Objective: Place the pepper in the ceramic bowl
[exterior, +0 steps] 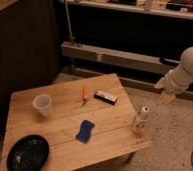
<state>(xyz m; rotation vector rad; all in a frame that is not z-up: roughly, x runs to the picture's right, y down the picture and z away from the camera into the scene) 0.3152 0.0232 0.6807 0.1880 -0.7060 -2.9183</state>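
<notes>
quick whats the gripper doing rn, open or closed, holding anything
gripper: open, holding nothing, up in the air to the right of the table; the pepper lies on the table.

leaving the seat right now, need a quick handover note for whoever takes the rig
Hand: open, holding nothing, in the air off the right side of the table, beyond the small bottle.
Pepper: lying on the table toward its far edge, between the white cup and a dark bar, not grasped.
Ceramic bowl: at the table's near left corner in the camera view, nothing seen in it.
Done: nothing yet.
Left: reach the pepper, grasp it, carry it to the bowl, release.
</notes>
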